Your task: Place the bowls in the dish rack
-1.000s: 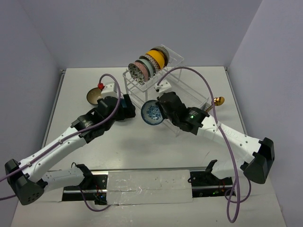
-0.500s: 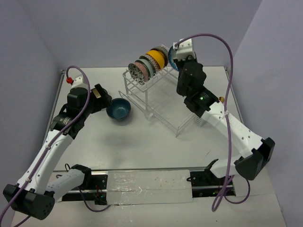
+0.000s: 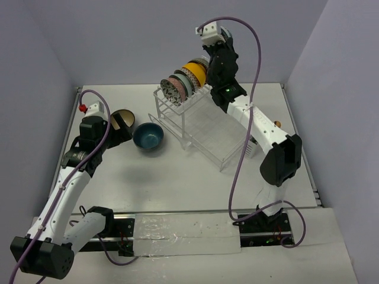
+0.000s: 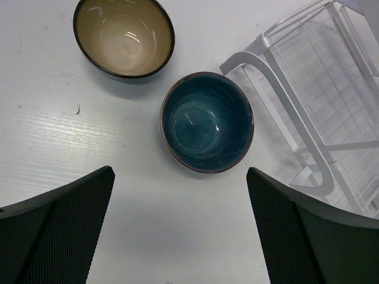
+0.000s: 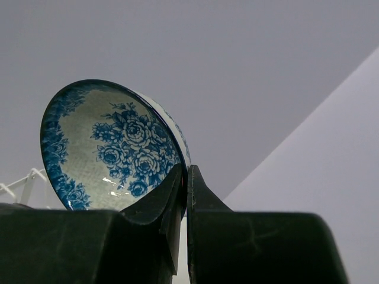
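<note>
Right wrist view: the right end effector [image 5: 185, 177] clamps the rim of a blue-flowered white ceramic bowl [image 5: 112, 148], tilted on edge, likely to suit the slots of the clear wire dish rack [image 3: 216, 133], while the left end effector [image 4: 179, 177] gapes above a dark blue ceramic bowl [image 4: 207, 121] on the worktop at the rack's 9 o'clock.

My left gripper [image 4: 179, 173] hangs at frame left, jaws spread wide; my right gripper [image 5: 185, 177], raised upper centre, pinches tight.
</note>
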Controlling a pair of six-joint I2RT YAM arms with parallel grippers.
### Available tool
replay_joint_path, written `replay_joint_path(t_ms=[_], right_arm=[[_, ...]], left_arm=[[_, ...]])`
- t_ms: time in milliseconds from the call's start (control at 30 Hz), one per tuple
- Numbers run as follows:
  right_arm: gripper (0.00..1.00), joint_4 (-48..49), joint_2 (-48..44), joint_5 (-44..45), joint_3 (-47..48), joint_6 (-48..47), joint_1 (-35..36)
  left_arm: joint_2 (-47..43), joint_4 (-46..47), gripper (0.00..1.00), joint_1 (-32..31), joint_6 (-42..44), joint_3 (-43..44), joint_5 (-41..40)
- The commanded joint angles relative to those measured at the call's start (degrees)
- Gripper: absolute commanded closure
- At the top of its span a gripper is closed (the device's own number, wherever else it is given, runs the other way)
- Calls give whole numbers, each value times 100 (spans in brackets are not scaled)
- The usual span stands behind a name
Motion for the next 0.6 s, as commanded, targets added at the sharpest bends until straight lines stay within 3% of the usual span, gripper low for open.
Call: replay_joint_path(t_ms=[0,567], right_arm=[[100,323,158,-409,487,-61,-101],[100,-56,766,-682,338,387,-330]], left_arm=[[-19,215,1,78,168,-75,130],[51,224,1,105,159,-110,235]])
